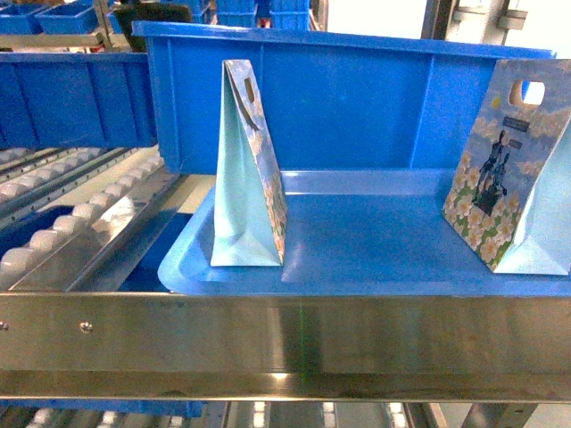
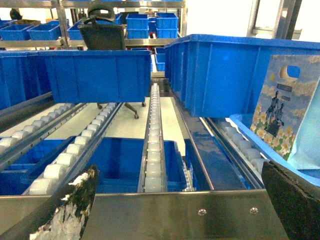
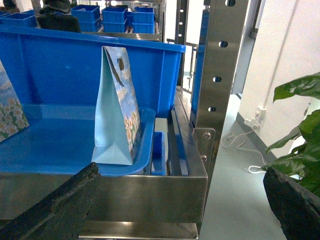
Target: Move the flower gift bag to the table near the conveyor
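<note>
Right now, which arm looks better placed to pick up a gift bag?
Probably the right: a gift bag stands upright ahead of the open right gripper. The left gripper faces mostly rollers.

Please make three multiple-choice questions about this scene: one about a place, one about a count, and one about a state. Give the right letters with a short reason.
1. Where do the gift bags stand in the head view?
A. On the floor
B. In the shallow blue tray
C. Directly on the white rollers

2. How many gift bags does the head view show?
A. One
B. Four
C. Two

3. What is the state of the left gripper in its wrist view?
A. Open, holding nothing
B. Shut on a gift bag
C. Shut on a bin wall

Answers:
1 B: both bags rest upright on the tray's floor.
2 C: one bag stands at the tray's left and one at the right edge of the picture.
3 A: its two fingers sit far apart with nothing between them.
</note>
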Motion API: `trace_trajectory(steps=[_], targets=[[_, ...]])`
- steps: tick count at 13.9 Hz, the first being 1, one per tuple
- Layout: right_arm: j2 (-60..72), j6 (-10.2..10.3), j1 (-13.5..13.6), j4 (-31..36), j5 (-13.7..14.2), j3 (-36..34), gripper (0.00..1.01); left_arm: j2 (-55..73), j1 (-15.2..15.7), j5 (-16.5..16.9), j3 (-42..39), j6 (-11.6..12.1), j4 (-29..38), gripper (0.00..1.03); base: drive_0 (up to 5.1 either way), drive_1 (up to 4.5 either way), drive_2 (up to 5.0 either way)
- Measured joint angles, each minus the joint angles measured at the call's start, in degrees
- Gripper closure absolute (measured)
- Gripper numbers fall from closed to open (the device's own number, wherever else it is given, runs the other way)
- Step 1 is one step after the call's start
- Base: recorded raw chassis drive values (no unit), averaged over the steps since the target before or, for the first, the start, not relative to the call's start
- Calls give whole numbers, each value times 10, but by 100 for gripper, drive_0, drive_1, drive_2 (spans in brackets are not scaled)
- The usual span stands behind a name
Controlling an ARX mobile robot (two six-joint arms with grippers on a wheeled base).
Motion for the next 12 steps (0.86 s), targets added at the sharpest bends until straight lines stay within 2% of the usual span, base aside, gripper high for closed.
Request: trace_trajectory(steps=[3,4,6,8,9,10,12], targets=[[0,0,0,0,0,0,3,0,0,0,0,0,0,5,0,0,0],[7,-2,10,15,10,1,3,5,-5,-4,0,0,12,5,0,0,0],[82,-8,62,66,45,13,3,73,-32,-16,4,-2,66,5,0,0,0],[173,-11,116,126,90,62,3,198,-38,-20,48,-24,140,5,0,0,0],[217,-12,128,158,93,87,3,257,-49,-18,80,-30,176,5,0,0,0],[264,-13,127,182,96,108,3,319,-56,-11,117,-33,202,5,0,0,0],[371,-10,126,206,92,166,3,434,-53,7,201,-49,202,5,0,0,0]])
